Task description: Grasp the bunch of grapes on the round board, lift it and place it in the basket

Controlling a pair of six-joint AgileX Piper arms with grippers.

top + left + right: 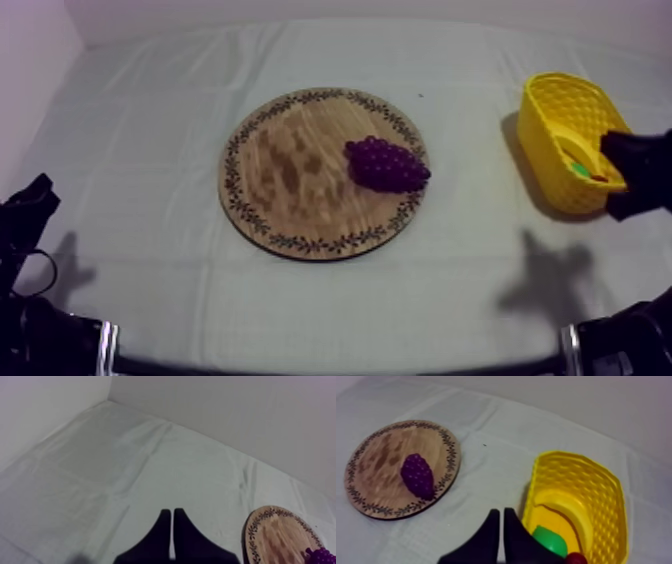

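Right end effector (pixel 501 512), closed near the yellow lattice basket (pixel 616 493), needed spreading before straddling the purple bunch of grapes (pixel 417 474) on the round wooden board (pixel 376 466).

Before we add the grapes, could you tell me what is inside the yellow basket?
The yellow basket holds a banana, a green pear and a small red fruit; anything beneath them is covered.
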